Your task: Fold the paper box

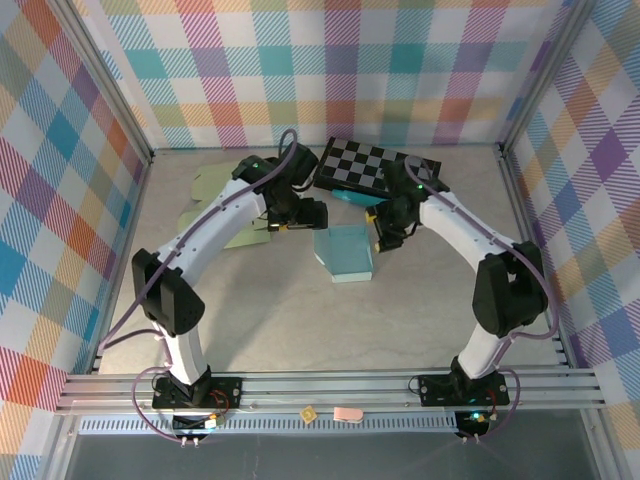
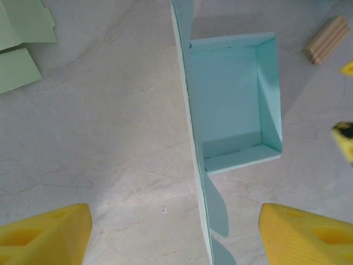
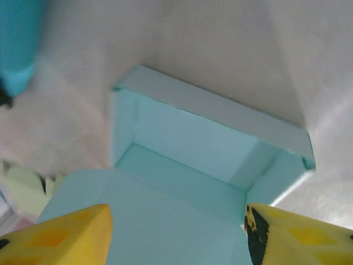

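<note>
One paper box [image 1: 345,255] — left claw [image 2: 176,232], right claw [image 3: 176,234], both spread.

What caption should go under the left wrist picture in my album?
Left gripper, open, above a half-folded light blue paper box on the pale table, green paper nearby.

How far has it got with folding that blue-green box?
Done: the box has its side walls standing, forming a tray. In hand: nothing is gripped; the open left gripper straddles the upright flap, and the open right gripper hovers above it. Left: probably folding that flap over as a lid.
</note>
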`<control>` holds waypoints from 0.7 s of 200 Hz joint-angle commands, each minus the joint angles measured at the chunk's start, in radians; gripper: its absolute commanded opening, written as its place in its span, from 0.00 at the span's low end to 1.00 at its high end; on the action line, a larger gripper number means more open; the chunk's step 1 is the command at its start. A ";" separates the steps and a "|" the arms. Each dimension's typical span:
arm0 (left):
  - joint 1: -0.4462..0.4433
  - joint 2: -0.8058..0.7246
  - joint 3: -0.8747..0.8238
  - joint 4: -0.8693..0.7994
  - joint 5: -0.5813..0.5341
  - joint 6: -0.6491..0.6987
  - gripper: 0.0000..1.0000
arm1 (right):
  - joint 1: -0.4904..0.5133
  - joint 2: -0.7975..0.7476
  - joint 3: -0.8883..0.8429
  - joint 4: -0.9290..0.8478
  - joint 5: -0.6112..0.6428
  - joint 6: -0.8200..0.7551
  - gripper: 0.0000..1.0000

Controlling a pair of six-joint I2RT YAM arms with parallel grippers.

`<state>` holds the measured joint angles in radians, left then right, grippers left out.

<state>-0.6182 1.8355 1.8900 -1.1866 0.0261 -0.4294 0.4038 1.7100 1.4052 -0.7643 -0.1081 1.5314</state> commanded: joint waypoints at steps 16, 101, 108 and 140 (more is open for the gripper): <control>0.009 0.079 0.081 -0.030 0.000 0.047 0.67 | -0.020 -0.046 -0.007 -0.020 -0.049 -0.487 0.58; -0.003 0.167 0.159 -0.017 -0.039 0.095 0.29 | -0.030 -0.145 -0.070 -0.038 -0.041 -0.610 0.52; -0.003 0.171 0.169 -0.024 -0.040 0.101 0.26 | -0.030 -0.149 -0.071 -0.037 -0.039 -0.618 0.52; -0.005 0.163 0.184 -0.023 -0.062 0.127 0.17 | -0.031 -0.181 -0.055 -0.028 -0.028 -0.728 0.52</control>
<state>-0.6193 2.0018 2.0441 -1.1988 -0.0063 -0.3382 0.3786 1.5791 1.3350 -0.7795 -0.1417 0.9161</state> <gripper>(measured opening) 0.175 0.520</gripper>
